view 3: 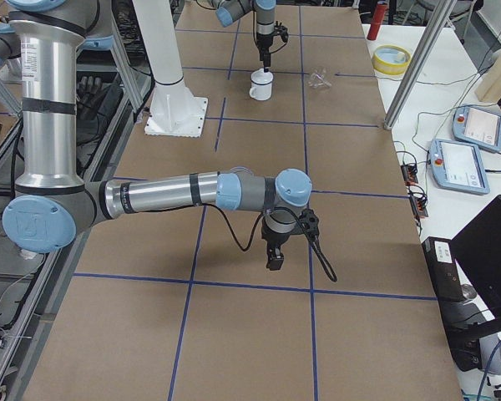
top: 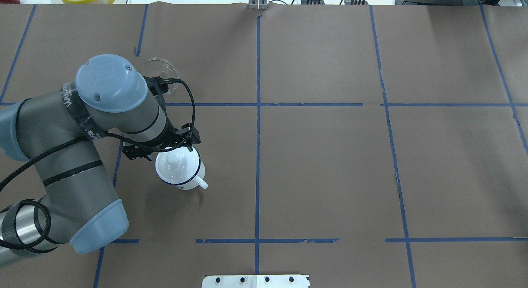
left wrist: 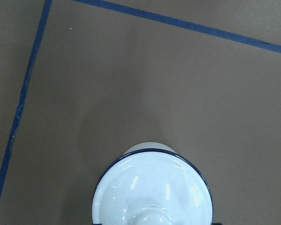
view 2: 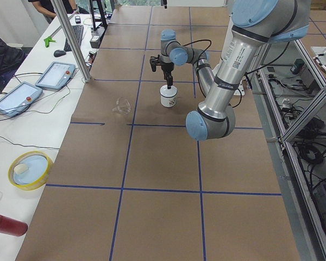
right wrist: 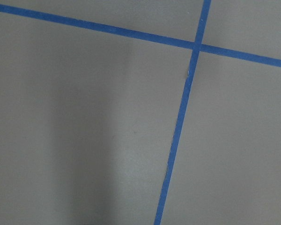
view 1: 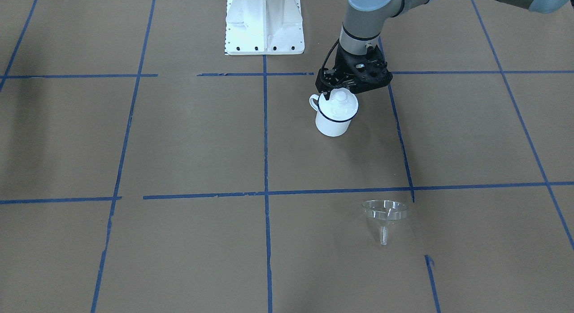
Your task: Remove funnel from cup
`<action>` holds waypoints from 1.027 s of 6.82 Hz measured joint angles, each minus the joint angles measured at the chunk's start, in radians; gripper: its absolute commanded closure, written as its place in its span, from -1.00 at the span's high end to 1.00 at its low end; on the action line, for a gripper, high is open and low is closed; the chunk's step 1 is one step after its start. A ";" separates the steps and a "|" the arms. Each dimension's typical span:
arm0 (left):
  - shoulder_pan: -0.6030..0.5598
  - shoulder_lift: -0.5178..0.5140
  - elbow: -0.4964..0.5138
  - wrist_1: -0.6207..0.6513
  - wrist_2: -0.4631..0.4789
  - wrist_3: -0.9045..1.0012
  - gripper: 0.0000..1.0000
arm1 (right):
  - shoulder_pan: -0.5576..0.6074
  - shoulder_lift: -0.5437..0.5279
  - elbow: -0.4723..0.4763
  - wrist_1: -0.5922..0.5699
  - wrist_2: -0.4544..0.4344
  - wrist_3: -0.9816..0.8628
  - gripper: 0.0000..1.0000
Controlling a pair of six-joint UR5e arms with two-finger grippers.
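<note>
The table [view 1: 179, 138] carries a blue tape grid. The right arm [view 3: 167, 194] holds the right gripper [view 3: 275, 259] low over it, and I cannot tell how wide it is parted. The left gripper [view 1: 338, 89] hangs just above the cup [view 1: 332, 122] and the knob of its lid [view 1: 341, 104] — it is parted wide. The funnel [view 1: 384, 212] lies on the table, well apart from that gripper, out toward the operators' side.

A: Is the left gripper [view 1: 343, 85] parted or closed?
B: Parted wide. The right gripper [view 3: 275, 255] is too small to judge.
A: And the funnel [top: 159, 67]?
B: Overhead, the left arm [top: 95, 127] hides part of it. The lid [left wrist: 152, 192] is cropped by the wrist view's bottom edge.
</note>
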 measured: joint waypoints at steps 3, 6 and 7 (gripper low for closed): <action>-0.114 0.003 -0.041 0.000 -0.008 0.163 1.00 | 0.000 0.000 0.001 0.000 0.000 0.000 1.00; -0.300 0.071 -0.033 -0.096 -0.026 0.436 1.00 | 0.000 0.000 0.001 0.000 0.000 0.000 1.00; -0.387 0.119 0.003 -0.160 -0.075 0.523 1.00 | 0.000 0.000 0.000 0.000 0.000 0.000 1.00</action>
